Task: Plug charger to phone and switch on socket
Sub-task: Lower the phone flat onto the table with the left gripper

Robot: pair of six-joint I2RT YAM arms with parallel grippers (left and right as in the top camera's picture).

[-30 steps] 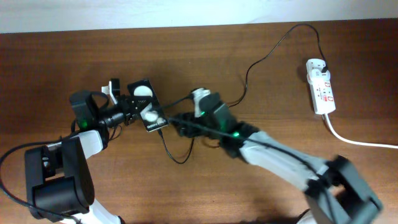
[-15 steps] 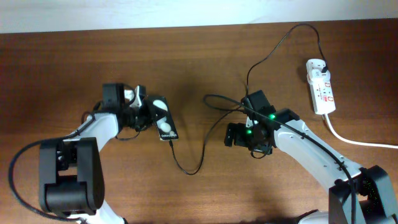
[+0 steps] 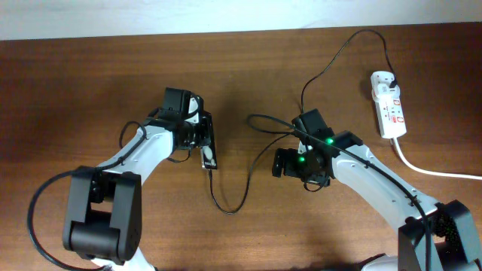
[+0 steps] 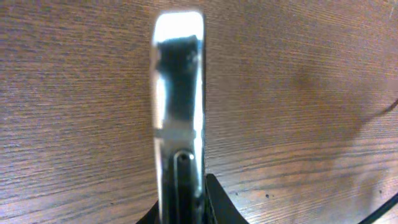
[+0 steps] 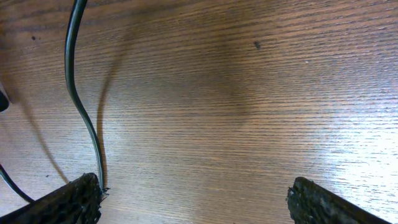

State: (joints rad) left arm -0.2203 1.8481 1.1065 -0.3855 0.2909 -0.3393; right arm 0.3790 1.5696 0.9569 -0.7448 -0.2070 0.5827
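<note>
My left gripper is shut on the black phone and holds it on its edge, so the overhead view shows only a thin strip. The left wrist view shows the phone edge-on between my fingers. The thin black charger cable meets the phone's lower end, loops over the table and runs up to its black plug in the white socket strip at the far right. My right gripper is open and empty above the table, with the cable beside its left finger.
The strip's thick white cord runs off the right edge. The cable arcs high near the back edge. The wooden table lies under everything.
My left gripper has swung right and turned with the phone, which now stands on edge. My right arm pulled back to the right from the phone and has since stayed still.
</note>
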